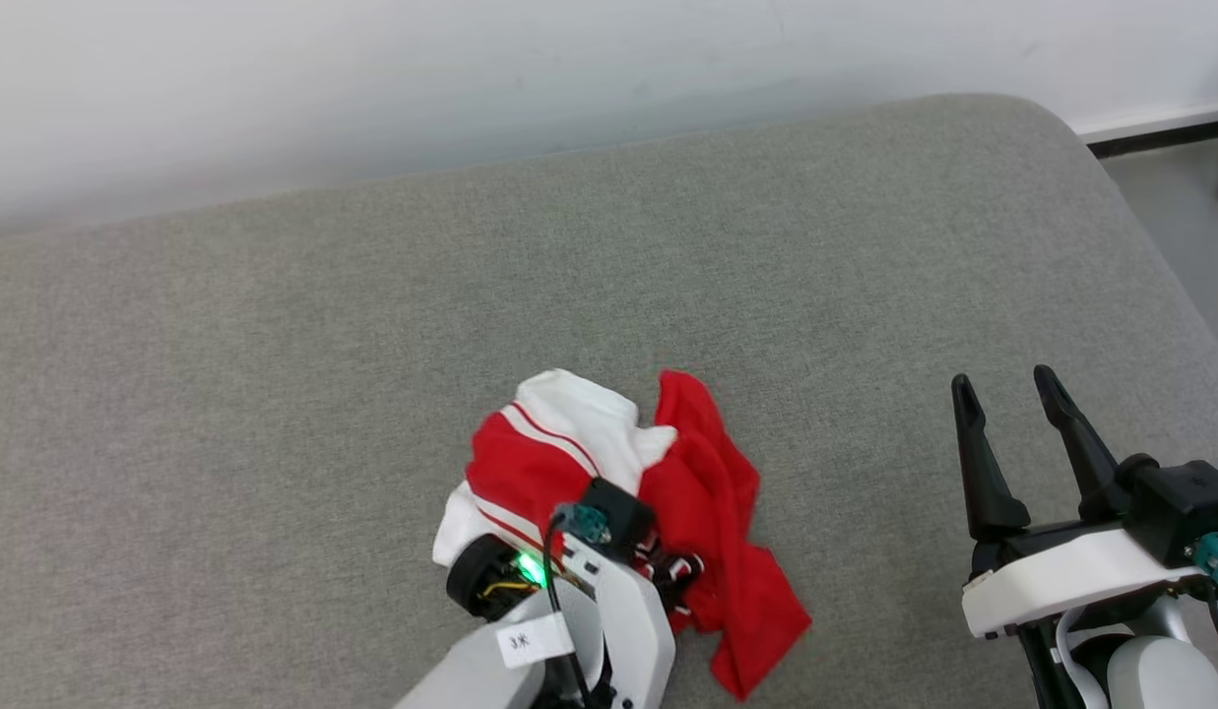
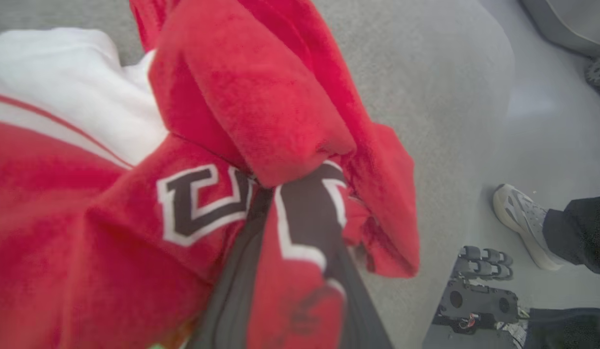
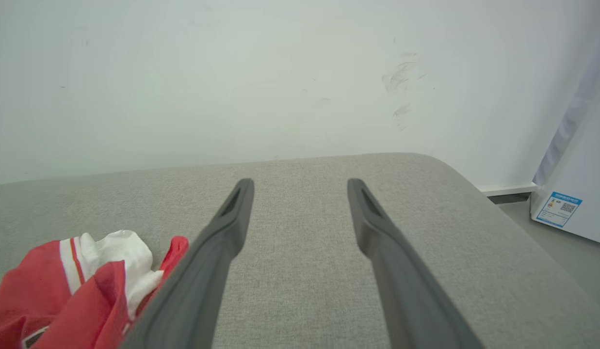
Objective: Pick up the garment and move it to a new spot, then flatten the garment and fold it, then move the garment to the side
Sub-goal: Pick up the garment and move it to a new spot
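Pale wall (image 1: pixel 372 79) runs across the top of the head view, and below it a broad grey upholstered cushion (image 1: pixel 274 394) spreads from the left edge almost to the right, its far right corner rounded. Most of the cushion's left half lies bare. At lower centre the garment (image 1: pixel 707 492) sits in a crumpled heap on the cushion: a white sleeve (image 1: pixel 579 414) with red stripe trim on the upper left of the heap, plain red cloth trailing toward the lower right. The left end effector (image 2: pixel 292 203) is buried in this heap from below. In the left wrist view its two dark fingers (image 2: pixel 232 281) stand close together with a bunch of red fabric pinched between them, black white-outlined letters (image 2: pixel 198 203) showing just beside the grip. Further right, well apart from the garment, the right end effector (image 1: pixel 1002 379) hangs over bare cushion with its fingers spread wide and nothing between them. At the far right edge lies a strip of grey floor (image 1: pixel 1180 226) – in the left wrist view a person's pale shoe (image 2: pixel 520 220) stands on it.
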You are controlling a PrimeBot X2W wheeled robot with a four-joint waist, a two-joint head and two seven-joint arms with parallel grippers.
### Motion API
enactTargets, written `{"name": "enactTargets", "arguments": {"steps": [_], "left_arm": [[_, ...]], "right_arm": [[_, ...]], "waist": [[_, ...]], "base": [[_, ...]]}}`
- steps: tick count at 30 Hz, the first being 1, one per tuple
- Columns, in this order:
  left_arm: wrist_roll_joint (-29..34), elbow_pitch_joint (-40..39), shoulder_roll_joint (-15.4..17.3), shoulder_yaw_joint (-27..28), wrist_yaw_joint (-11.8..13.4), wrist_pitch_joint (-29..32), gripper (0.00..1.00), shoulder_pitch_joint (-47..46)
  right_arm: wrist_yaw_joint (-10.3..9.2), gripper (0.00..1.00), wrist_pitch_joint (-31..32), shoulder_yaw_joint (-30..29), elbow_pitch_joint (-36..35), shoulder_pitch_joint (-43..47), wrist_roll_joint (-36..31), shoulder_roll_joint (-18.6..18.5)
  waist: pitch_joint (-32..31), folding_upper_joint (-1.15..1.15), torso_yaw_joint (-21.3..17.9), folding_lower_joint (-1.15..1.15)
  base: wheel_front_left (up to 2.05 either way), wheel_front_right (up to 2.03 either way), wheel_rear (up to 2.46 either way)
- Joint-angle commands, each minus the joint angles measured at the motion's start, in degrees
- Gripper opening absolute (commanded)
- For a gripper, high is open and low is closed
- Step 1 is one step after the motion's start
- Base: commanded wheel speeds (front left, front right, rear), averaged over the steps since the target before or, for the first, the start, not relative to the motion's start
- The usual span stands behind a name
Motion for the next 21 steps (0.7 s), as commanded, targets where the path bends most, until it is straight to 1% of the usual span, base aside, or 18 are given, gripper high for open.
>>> {"name": "enactTargets", "arguments": {"steps": [1,3,4,5,6,10,13,16,21], "left_arm": [[-1.1,0.4,0.4,-1.5,-0.1,-0.1,0.00,-0.2],[-1.8,0.7,1.0,-2.5,-0.1,-1.4,0.00,-0.4],[-2.0,0.9,1.2,-3.1,-0.1,-2.0,0.24,-0.5],[-2.1,0.9,1.4,-3.2,-0.1,-2.9,0.97,-0.5],[-2.0,0.7,1.6,-3.4,-0.1,-4.0,1.00,-0.7],[-2.2,-0.9,1.7,-2.7,0.0,-9.0,1.00,-0.7],[-2.1,-2.7,1.6,-1.0,1.0,-13.2,1.00,-0.4],[-1.5,-4.3,1.5,0.6,2.8,-17.3,1.00,0.4],[-1.1,-5.9,1.9,4.5,7.0,-24.2,1.00,1.9]], "right_arm": [[-0.04,1.00,-0.4,-0.1,-0.1,-0.4,0.3,0.1],[-0.04,1.00,-0.6,-0.3,0.1,-0.4,0.5,0.1],[-0.04,1.00,-0.6,-0.4,0.3,-0.2,0.4,0.1],[-0.04,1.00,-0.7,-0.5,0.5,0.0,0.5,0.1],[-0.04,1.00,-0.7,-0.5,0.6,0.2,0.5,0.1],[-0.04,1.00,-0.5,-0.4,1.2,0.9,0.3,0.1],[-0.04,1.00,-0.2,-0.5,1.2,1.5,-0.1,0.1],[-0.04,1.00,0.3,-0.3,1.0,1.9,-0.5,0.1],[-0.04,1.00,1.2,-0.3,0.6,2.9,-0.8,0.1]], "waist": [[0.4,0.00,-0.2,-0.01],[0.5,0.00,0.1,-0.01],[0.3,0.00,0.3,-0.01],[0.0,0.00,0.5,-0.01],[-0.2,0.00,0.8,-0.01],[-2.1,0.00,2.2,-0.01],[-3.4,0.00,3.6,-0.01],[-4.7,0.00,4.9,-0.01],[-6.2,0.00,6.9,-0.01]], "base": [[0.00,0.00,0.00],[0.00,0.00,0.00],[0.00,0.00,0.00],[0.00,0.00,0.00],[0.00,0.00,0.00],[0.00,0.00,0.00],[0.00,0.00,0.00],[0.00,0.00,0.00],[0.00,0.00,0.00]]}}
